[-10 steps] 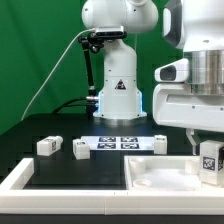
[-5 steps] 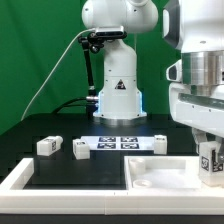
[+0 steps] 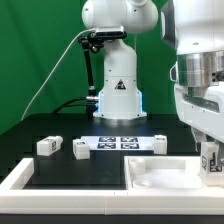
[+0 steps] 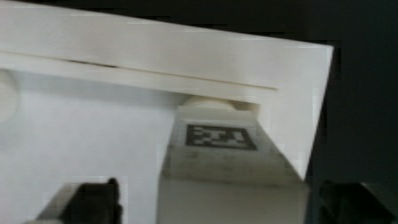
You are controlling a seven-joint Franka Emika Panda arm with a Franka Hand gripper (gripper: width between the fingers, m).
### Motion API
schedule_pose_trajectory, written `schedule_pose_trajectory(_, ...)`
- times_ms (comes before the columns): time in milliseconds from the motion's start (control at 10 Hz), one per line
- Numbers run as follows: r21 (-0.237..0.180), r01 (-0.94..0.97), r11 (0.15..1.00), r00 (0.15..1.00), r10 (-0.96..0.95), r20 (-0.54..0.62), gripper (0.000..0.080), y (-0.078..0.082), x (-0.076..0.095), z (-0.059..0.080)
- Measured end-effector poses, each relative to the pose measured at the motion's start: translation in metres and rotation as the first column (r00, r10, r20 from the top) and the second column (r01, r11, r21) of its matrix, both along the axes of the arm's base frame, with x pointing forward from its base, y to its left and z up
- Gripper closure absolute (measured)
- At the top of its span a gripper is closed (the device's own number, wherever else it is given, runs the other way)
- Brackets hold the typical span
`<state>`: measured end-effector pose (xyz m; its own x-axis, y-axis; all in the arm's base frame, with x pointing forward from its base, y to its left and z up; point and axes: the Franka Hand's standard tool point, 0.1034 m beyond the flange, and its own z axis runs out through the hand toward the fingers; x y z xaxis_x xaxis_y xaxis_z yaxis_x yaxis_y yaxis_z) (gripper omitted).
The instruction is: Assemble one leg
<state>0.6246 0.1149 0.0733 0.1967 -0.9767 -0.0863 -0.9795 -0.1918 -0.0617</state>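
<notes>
The leg, a small white block with a marker tag facing the exterior camera, stands upright at the exterior view's right, over the right corner of the large flat white square part. My gripper reaches down from above and is open around the leg's upper end. In the wrist view the leg runs away from the gripper, its tag visible and its far end against the white square part. The dark fingers flank the leg.
Three more white legs lie on the black table: two at the left and one right of the marker board. The marker board lies before the robot base. A white raised border runs along the front left.
The gripper's hand has turned. The leg has stayed in nearly the same spot over the square part's corner.
</notes>
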Motion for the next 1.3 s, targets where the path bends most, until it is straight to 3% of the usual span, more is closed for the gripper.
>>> schedule_pose_trajectory(100, -0.004, -0.063, 0.998, 0.998, 0.063, 0.005, 0.0170, 0.0003, -0.0001, 0.0000)
schedule_pose_trajectory(200, -0.009, -0.181, 0.984, 0.983, 0.181, 0.013, 0.0156, 0.0016, -0.0010, -0.0003)
schedule_pose_trajectory(500, -0.051, -0.557, 0.829, 0.829, 0.559, 0.027, 0.0151, 0.0059, -0.0031, -0.0013)
schedule_pose_trajectory(700, -0.076, -0.677, 0.732, 0.733, 0.680, 0.023, 0.0151, 0.0099, -0.0036, -0.0001)
schedule_pose_trajectory(900, -0.112, -0.841, 0.529, 0.531, 0.847, 0.004, 0.0151, 0.0090, -0.0028, 0.0028)
schedule_pose_trajectory(1200, -0.126, -0.952, 0.280, 0.283, 0.959, -0.007, 0.0151, 0.0077, -0.0025, 0.0029)
schedule_pose_trajectory(1300, -0.127, -0.960, 0.248, 0.251, 0.968, -0.008, 0.0236, 0.0072, -0.0025, 0.0026)
